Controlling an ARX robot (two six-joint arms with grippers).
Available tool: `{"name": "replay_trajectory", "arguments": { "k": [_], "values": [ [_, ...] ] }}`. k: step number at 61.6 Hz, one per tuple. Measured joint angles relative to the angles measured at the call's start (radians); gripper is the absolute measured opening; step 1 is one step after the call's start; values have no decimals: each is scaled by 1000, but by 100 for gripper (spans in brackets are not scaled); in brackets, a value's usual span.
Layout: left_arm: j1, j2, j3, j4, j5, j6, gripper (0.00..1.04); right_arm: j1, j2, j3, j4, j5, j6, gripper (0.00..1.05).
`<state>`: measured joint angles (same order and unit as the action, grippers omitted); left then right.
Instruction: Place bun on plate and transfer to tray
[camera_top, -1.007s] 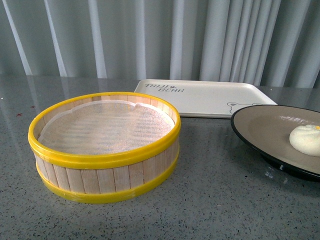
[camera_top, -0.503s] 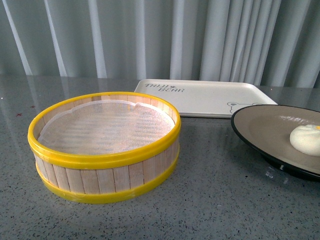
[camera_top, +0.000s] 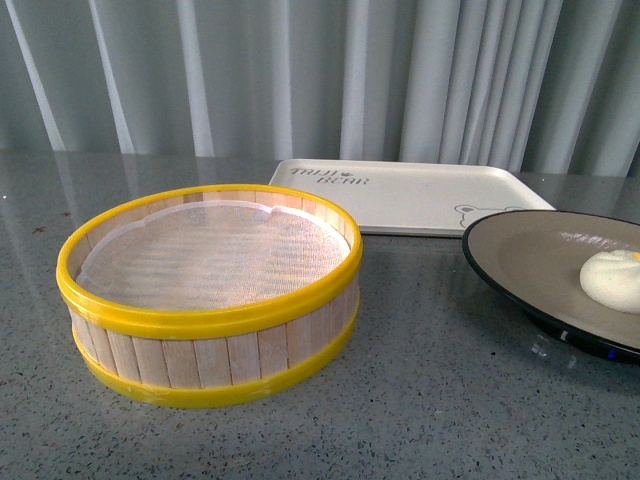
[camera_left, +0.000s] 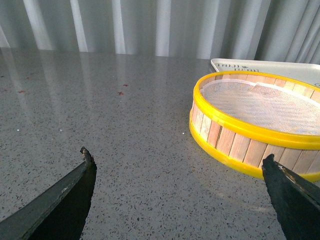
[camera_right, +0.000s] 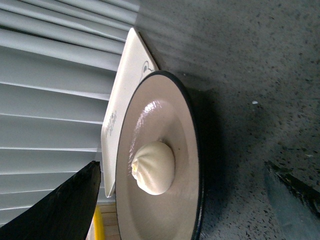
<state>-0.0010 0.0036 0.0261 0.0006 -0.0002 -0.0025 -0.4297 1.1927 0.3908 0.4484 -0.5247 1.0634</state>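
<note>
One bun (camera_top: 612, 280) rests on the plate (camera_top: 528, 255), tray (camera_top: 400, 196) edge just beyond.

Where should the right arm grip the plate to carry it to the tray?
Probably the near black rim of the plate, approached from the robot's side: that rim flares up off the table, and the bun sits clear of it.

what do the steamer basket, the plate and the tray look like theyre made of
Steamer basket: pale wooden or bamboo slats, unvarnished-looking, with visible grain and seams; glossy yellow hoops, probably plastic; white mesh cloth liner inside.
Plate: likely ceramic or melamine, matte taupe face with a soft sheen, black rim.
Tray: probably plastic or melamine, smooth cream surface with printed lettering.
</note>
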Motion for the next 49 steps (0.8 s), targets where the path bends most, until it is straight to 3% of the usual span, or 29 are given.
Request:
{"name": "replay_trajectory", "arguments": {
  "k": [12,35,39,49],
  "values": [
    [0,0,0,0,0,0,98,32,93,33,45,11,69,96],
    [0,0,0,0,0,0,98,235,192,50,142,67,204,96],
    [0,0,0,0,0,0,98,253,192,45,144,73,211,89],
    [0,0,0,0,0,0,98,267,191,29,143,76,217,61]
  ]
}}
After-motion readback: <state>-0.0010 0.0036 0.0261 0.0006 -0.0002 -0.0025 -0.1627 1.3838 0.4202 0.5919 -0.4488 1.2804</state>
